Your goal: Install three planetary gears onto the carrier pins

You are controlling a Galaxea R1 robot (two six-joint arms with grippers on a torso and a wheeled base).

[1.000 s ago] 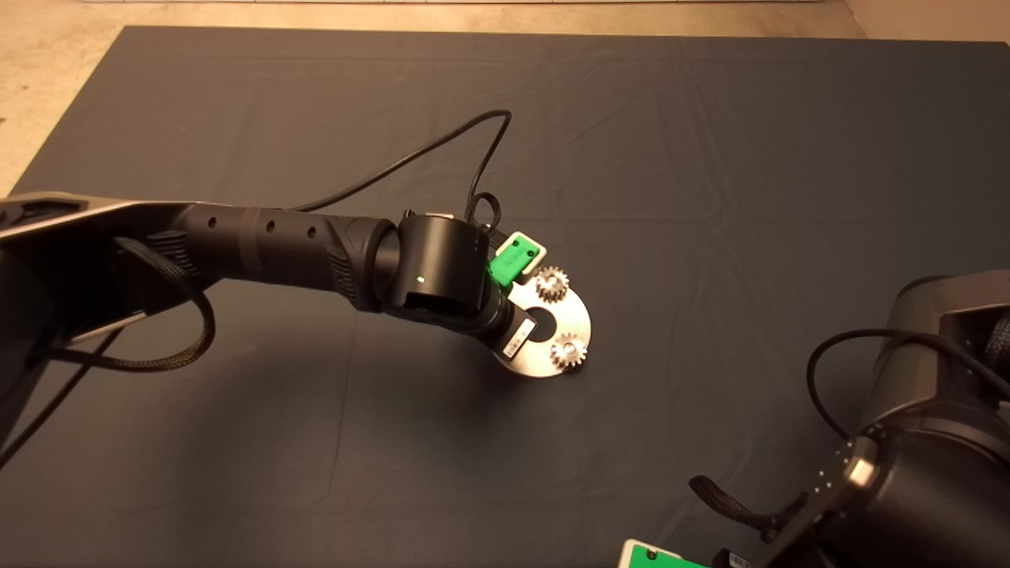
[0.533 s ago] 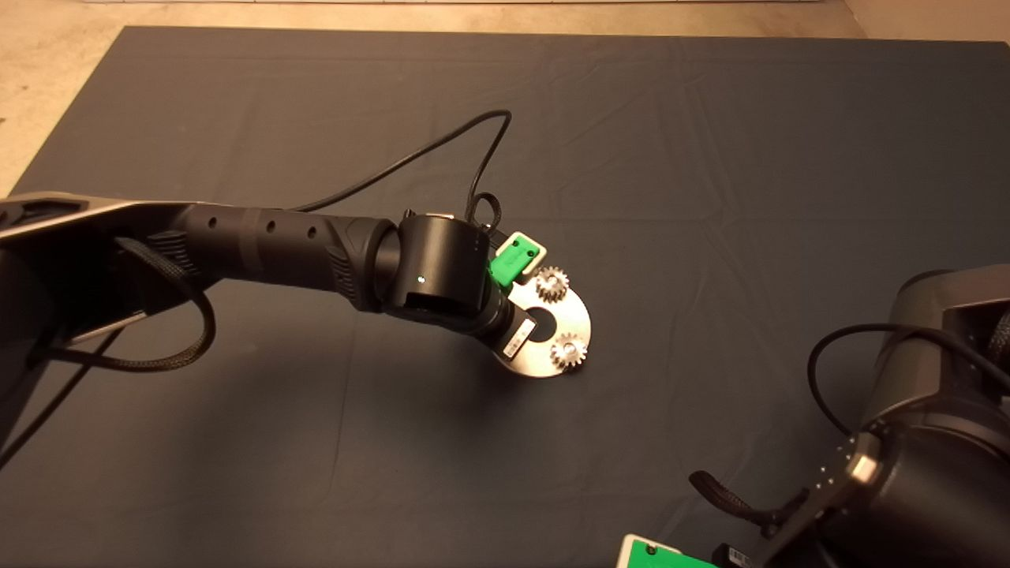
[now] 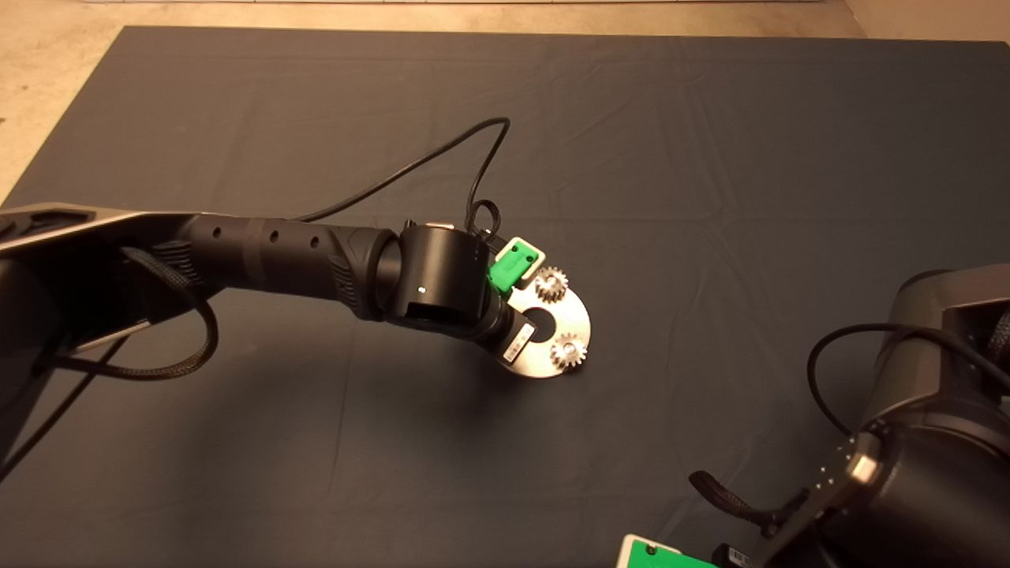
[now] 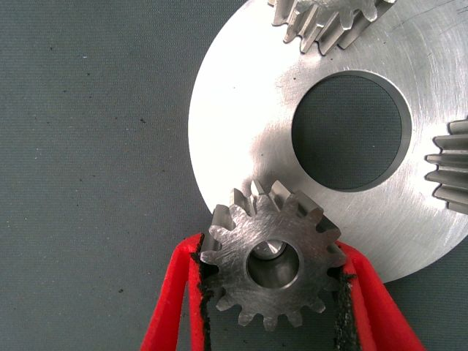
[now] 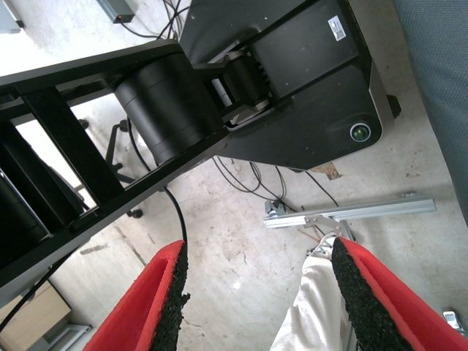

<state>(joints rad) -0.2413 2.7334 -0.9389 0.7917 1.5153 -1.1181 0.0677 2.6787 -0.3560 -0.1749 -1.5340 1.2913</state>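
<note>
The shiny round disc point(image 3: 581, 319) lies mid-mat. Two planetary gears point(image 3: 552, 284) point(image 3: 568, 350) sit on it. In the left wrist view the disc point(image 4: 241, 124) shows its large centre hole, with those two gears point(image 4: 333, 22) point(image 4: 450, 175) at the picture's edges. My left gripper point(image 4: 272, 256) is shut on the third gear point(image 4: 272, 289) at the disc's rim. A carrier pin point(image 4: 269, 252) shows inside its bore. In the head view the left gripper point(image 3: 513, 264) covers this gear. My right gripper point(image 3: 655, 556) is parked at the lower right, open point(image 5: 256, 252).
A black cable point(image 3: 442, 154) loops above the mat behind the left wrist. The right arm's bulk point(image 3: 931, 410) fills the lower right corner. The right wrist view looks at the floor, the robot's base and a person's leg point(image 5: 314, 307).
The left arm has shifted very slightly, still holding the gear over the disc. The right arm has barely moved.
</note>
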